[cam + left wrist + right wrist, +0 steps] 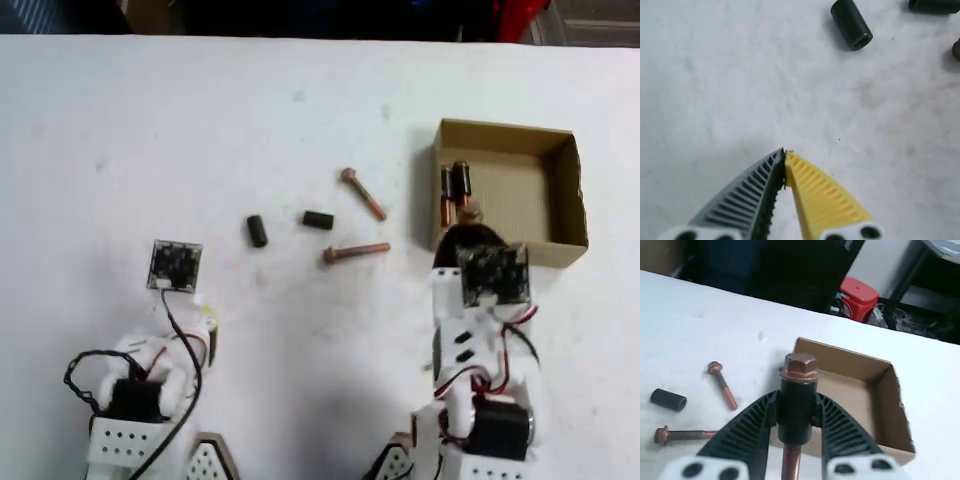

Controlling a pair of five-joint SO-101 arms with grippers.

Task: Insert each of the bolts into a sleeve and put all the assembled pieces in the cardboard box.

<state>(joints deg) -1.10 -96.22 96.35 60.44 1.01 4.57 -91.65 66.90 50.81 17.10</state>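
Right gripper [796, 399], extended to the cardboard box's [520, 190] near wall, clamps a sleeved bolt [796, 412] (head toward the box); left gripper [785, 156], fingers pressed together, hangs over the table [150, 130] at near left, apart from the loose sleeves [257, 231].

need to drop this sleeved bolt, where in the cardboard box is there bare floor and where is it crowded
Free: the brown cardboard box's floor from its middle across to the right wall. Crowded: along its left wall, where two sleeved copper bolts lie, just beyond the right gripper shut on its black-sleeved copper bolt.
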